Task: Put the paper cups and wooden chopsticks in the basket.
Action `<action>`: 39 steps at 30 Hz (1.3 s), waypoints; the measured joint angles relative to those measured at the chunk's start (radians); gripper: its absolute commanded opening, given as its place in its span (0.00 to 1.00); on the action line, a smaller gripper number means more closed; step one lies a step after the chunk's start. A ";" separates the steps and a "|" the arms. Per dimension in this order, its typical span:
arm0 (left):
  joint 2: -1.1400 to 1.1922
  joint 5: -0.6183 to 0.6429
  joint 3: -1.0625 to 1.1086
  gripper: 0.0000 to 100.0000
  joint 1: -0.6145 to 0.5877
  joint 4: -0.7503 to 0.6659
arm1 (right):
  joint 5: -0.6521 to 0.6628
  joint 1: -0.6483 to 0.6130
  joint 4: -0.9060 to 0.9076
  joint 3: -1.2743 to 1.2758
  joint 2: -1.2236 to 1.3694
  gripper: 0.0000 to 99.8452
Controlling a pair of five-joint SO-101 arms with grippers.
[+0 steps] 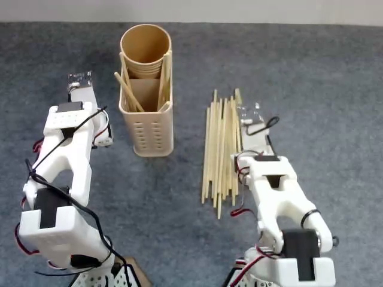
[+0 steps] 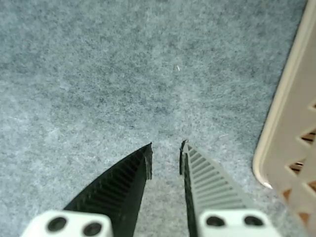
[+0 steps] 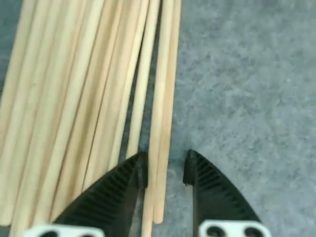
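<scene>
right end effector (image 3: 166,160) narrowly open, astride the edge chopsticks (image 3: 160,98); pile runs 12–6, mostly at its 9 o'clock; left end effector (image 2: 165,150) narrow, empty, beside basket (image 1: 149,137)

Perforated basket (image 1: 152,128) is beige; cups (image 1: 145,45) seem brown.

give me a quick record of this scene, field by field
basket: upright, holds stacked cups and a few chopsticks
loose chopsticks: pile on the carpet beside the basket
left hand: open, empty, low over the carpet next to the basket
right hand: open, straddling the pile's outer chopsticks
</scene>
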 measured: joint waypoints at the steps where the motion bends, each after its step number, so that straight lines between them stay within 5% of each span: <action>1: 0.000 0.000 0.000 0.13 0.000 0.000 | 0.009 0.000 0.014 -0.025 0.023 0.13; 4: 0.000 0.000 0.000 0.13 0.000 0.000 | 0.020 -0.002 0.087 -0.109 0.084 0.12; 7: 0.000 0.000 0.000 0.13 0.000 0.000 | 0.021 0.000 0.117 -0.173 0.123 0.00; 14: 0.000 0.000 0.000 0.13 0.000 0.000 | 0.021 0.005 0.130 -0.178 0.046 0.01; 26: 0.000 0.000 0.000 0.13 0.000 0.000 | -0.163 0.011 0.129 -0.092 -0.824 0.01; 31: 0.000 0.000 0.000 0.13 0.000 0.000 | -0.216 -0.098 -0.014 -0.092 -1.036 0.01; 39: 0.000 0.000 0.000 0.13 0.000 0.000 | -0.226 -0.351 -0.390 -0.100 -0.872 0.01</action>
